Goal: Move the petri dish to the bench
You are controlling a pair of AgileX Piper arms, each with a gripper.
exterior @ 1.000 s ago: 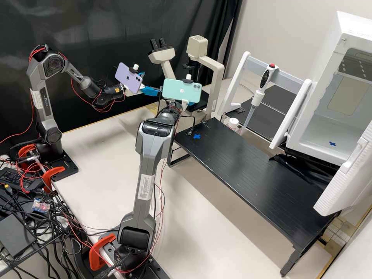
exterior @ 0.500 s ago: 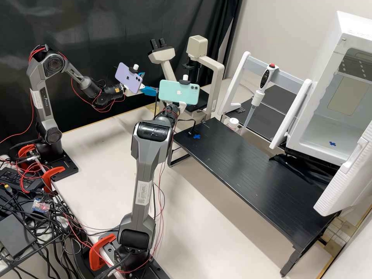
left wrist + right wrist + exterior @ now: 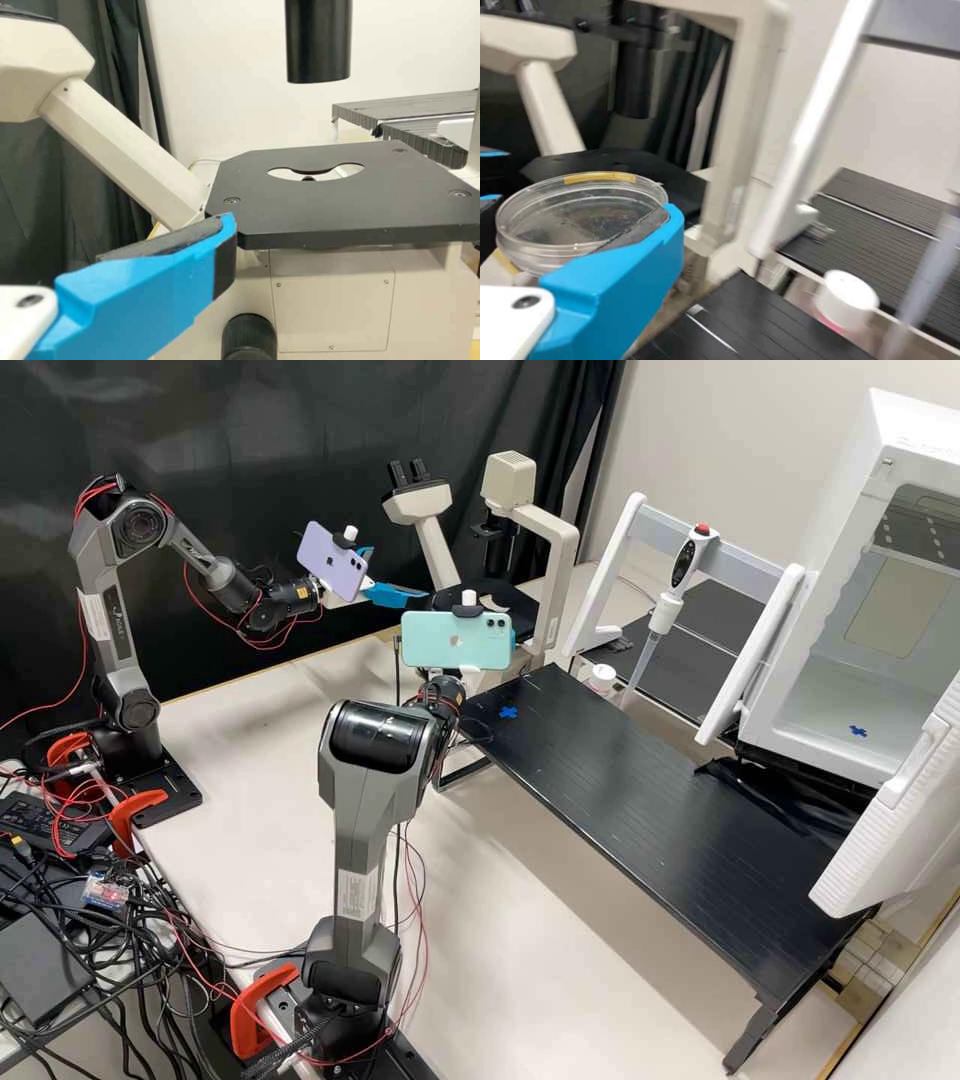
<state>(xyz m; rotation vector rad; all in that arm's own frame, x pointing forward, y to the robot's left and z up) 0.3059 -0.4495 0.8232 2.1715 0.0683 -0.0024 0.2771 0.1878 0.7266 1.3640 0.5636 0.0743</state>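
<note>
Over the last second, the right arm (image 3: pixel 348 810) swings back toward the near side; the mint phone (image 3: pixel 455 640) on its wrist sits lower and nearer than before. The left arm (image 3: pixel 118 630) keeps its pose at far left.

The petri dish (image 3: pixel 525 253) is in the right gripper (image 3: pixel 579 214), pinched at its sides beyond the near edge of the microscope stage (image 3: pixel 337 202). We judge the pick-up complete and the carry begun; lowering onto the bench (image 3: pixel 640 800) is not yet done. The blue cross (image 3: pixel 508 712) on its far left part seems the likely landing spot.

Left gripper (image 3: pixel 400 573): fingers spread, nothing between them, left of the microscope.

Around: the microscope frame (image 3: pixel 557 590) rises close behind the bench's far left end. The white-capped bottle (image 3: pixel 602 678) and hanging pipette (image 3: pixel 685 560) stand beyond its far edge; a thin cable (image 3: pixel 478 739) lies at the left corner. We expect the frame and cable to matter most: keep the dish level, clear both, then lower gently.
</note>
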